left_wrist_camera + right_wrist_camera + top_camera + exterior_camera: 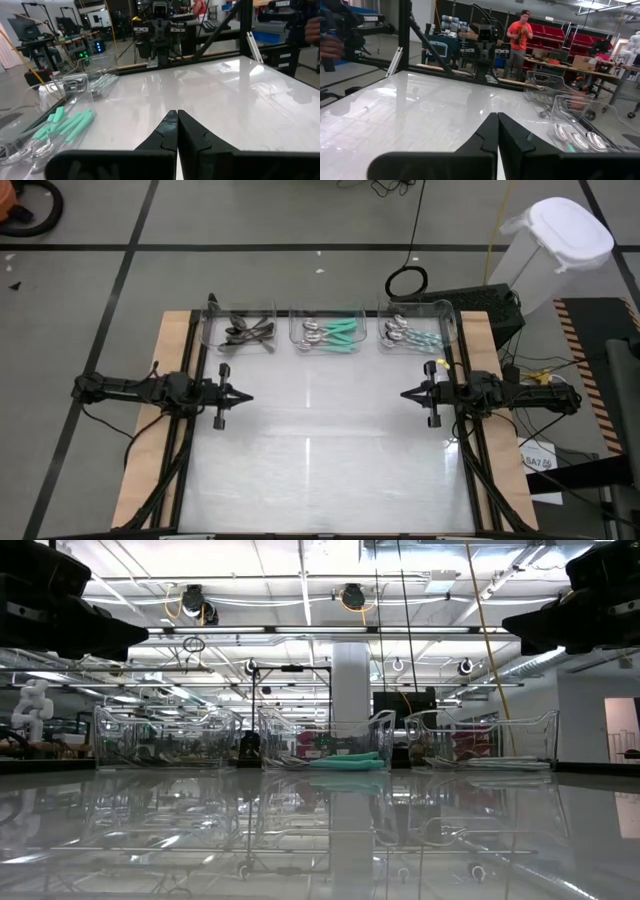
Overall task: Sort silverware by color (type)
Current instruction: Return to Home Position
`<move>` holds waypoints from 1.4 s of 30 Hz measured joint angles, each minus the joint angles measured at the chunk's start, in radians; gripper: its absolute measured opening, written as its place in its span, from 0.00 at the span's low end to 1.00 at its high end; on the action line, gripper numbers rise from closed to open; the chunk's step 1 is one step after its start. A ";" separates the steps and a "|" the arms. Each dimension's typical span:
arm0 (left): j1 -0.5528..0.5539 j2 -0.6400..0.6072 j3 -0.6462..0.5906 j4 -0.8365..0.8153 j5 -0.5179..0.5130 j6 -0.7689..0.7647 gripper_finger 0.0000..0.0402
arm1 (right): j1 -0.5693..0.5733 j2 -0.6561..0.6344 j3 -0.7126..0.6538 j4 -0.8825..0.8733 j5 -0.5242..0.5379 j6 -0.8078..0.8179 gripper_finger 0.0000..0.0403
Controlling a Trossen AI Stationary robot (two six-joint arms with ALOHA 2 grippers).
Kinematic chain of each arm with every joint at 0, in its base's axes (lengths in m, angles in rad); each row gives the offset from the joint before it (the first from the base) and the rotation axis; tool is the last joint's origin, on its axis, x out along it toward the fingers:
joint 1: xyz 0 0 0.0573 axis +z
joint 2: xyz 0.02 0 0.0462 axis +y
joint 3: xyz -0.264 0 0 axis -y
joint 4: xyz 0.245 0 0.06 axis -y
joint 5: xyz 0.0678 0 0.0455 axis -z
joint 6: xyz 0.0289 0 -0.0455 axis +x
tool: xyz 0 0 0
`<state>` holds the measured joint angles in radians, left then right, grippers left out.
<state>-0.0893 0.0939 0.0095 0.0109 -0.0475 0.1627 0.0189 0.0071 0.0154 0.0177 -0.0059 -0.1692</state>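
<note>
— What lay in the 3 clear bins along the far edge of the tabletop [320,470]?
— The left bin [240,311] held the dark spoons [248,332]; the middle bin [325,313] held the teal-handled spoons [338,335]; the right bin [445,320] held the pale-blue-handled spoons [405,335].
— And room to move?
— Plenty; the left gripper [250,397] hung near the left side and the right gripper [403,394] near the right side, facing each other, well apart, each with its jaws pressed together; a wide stretch of glossy white surface lay between them.
— The room?
— A workshop with benches and racks; a person in an orange shirt [520,35] stood beyond the tabletop.
</note>
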 joint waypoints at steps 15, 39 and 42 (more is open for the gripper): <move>-0.005 0.000 -0.001 -0.003 0.054 -0.094 0.00 | 0.000 0.000 0.000 0.008 0.002 0.000 0.00; 0.095 -0.004 -0.002 0.041 0.166 -0.043 0.00 | 0.000 0.000 0.000 0.014 0.005 0.000 0.00; 0.107 -0.004 -0.002 0.044 0.226 -0.039 0.00 | 0.000 0.000 0.000 0.014 0.005 0.000 0.00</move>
<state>0.0173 0.0895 0.0078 0.0547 0.1787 0.1232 0.0189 0.0071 0.0154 0.0319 -0.0010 -0.1688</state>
